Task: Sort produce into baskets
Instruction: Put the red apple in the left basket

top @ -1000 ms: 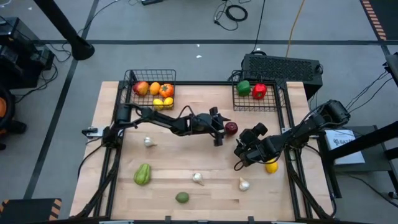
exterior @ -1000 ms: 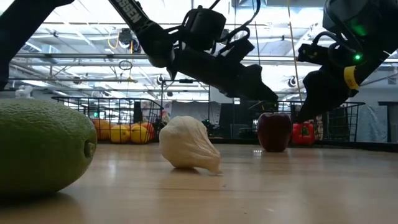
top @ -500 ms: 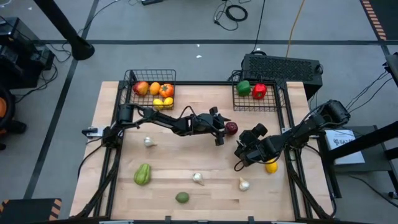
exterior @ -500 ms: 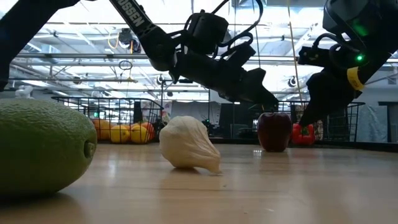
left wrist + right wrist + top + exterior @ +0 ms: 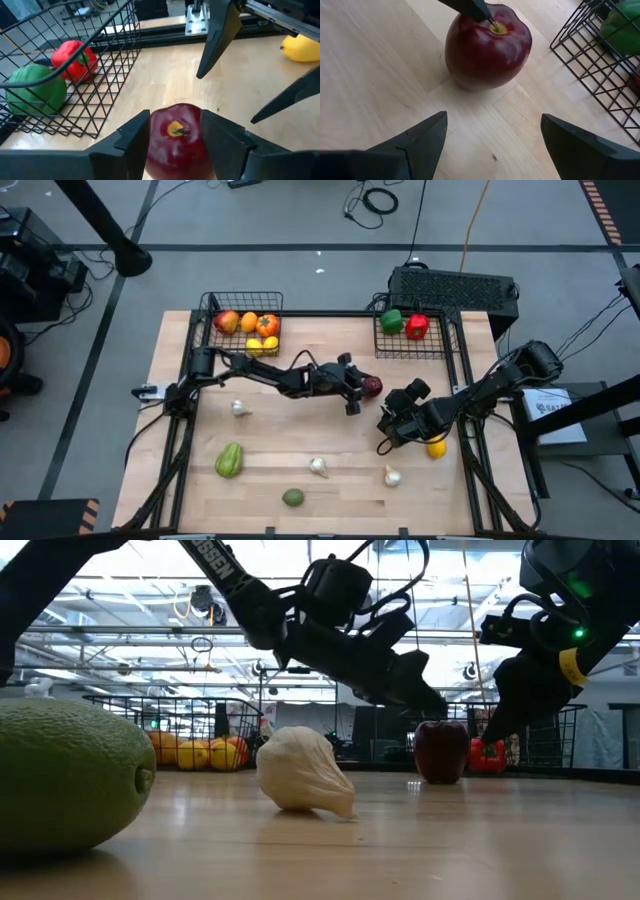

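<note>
Light wooden table (image 5: 300,465); two dark wire-mesh baskets at its far edge, the left basket (image 5: 243,328) with orange and yellow fruit, the right basket (image 5: 415,332) with peppers; left gripper (image 5: 172,145) mid-table, fingers spread either side of a dark red apple (image 5: 176,140) standing on the wood; right gripper (image 5: 492,135) near the apple, fingers released, empty.

from my seat the table (image 5: 300,460) reads as pale wood planks, smooth with a faint sheen that mirrors the garlic bulb (image 5: 303,771), itself matt and lightly ridged. just beyond the bulb, the dark red apple (image 5: 487,45) looks glossy and smooth, like plastic. beside the apple, the basket (image 5: 75,90) is thin black wire mesh, holding a shiny red pepper (image 5: 71,53) and green pepper (image 5: 35,92). my left gripper (image 5: 175,140) fingers look matt black plastic.
</note>
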Controlling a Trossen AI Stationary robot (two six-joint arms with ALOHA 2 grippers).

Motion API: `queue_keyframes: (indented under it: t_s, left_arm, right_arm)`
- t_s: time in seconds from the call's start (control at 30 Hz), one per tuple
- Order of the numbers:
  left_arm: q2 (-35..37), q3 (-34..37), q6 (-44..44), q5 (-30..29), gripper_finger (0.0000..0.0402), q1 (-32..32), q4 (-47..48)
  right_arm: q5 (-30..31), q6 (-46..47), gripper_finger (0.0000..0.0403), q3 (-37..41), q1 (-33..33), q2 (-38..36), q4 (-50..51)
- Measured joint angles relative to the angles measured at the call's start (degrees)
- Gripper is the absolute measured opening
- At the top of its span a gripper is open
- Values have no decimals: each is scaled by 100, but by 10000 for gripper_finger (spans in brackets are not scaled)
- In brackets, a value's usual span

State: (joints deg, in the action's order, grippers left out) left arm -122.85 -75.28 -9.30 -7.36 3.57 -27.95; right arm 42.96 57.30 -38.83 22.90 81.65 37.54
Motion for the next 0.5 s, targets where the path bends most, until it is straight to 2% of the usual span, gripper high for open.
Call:
queue_keyframes:
  t_s: [0.3, 0.5]
  left_arm:
    - [2, -283, 71, 156, 180, 27, 665]
    - [2, -283, 404, 283, 179, 180, 728]
  right_arm:
    - [-1, 4, 312, 0, 0, 0, 5]
    - [-2, 8, 312, 0, 0, 0, 4]
